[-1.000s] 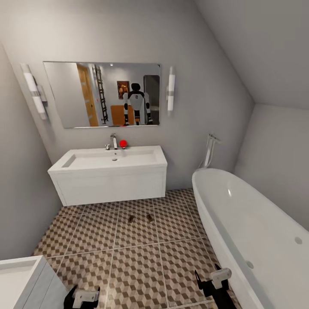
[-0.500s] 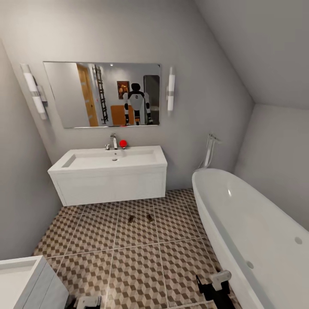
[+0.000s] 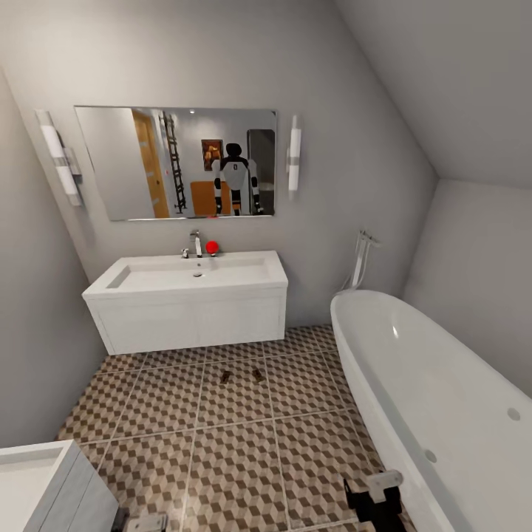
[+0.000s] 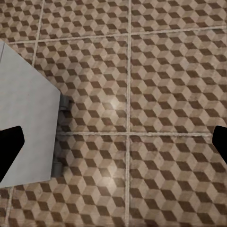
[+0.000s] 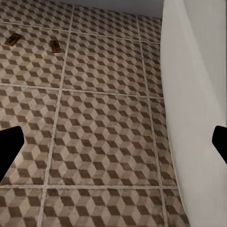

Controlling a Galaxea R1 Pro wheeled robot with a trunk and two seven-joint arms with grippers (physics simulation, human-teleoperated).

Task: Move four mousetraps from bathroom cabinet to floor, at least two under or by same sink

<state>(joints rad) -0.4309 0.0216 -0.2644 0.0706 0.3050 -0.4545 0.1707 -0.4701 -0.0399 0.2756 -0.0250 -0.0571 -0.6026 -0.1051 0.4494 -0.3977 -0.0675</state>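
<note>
**Two mousetraps on the tiles before the sink, both arms held low**

Head view: both arms are kept low at the bottom edge of the picture. The left end effector [image 3: 144, 523] is seen just beside a white unit [image 3: 44, 484] in the near left corner; the right end effector [image 3: 378, 493] is seen close to the white bathtub [image 3: 436, 399]. From here it cannot be told how far either is spread. Two mousetraps are counted on the bathroom floor [image 3: 236, 458], one to the left [image 3: 225, 377] and one to the right [image 3: 258, 374], near each other but apart, on the tiles in front of the wall-hung white sink [image 3: 188, 295]. They are seen as small dark brown marks; no detail can be made out. One mirror [image 3: 176, 161] is hung above the sink, with one wall lamp at each side, and a red ball [image 3: 212, 247] is set beside the tap.

Left wrist view: two black fingertips [image 4: 10, 149] are seen at opposite edges, spread wide with nothing between them. Cube-patterned brown, beige and white tiles with pale grout lie beneath, and the corner of the white unit is seen.

Right wrist view: the black fingertips [image 5: 9, 146] are likewise spread wide and empty. The same two mousetraps are seen as small brown boards with dark wire, flat on the tiles, well apart from the bathtub wall.
</note>
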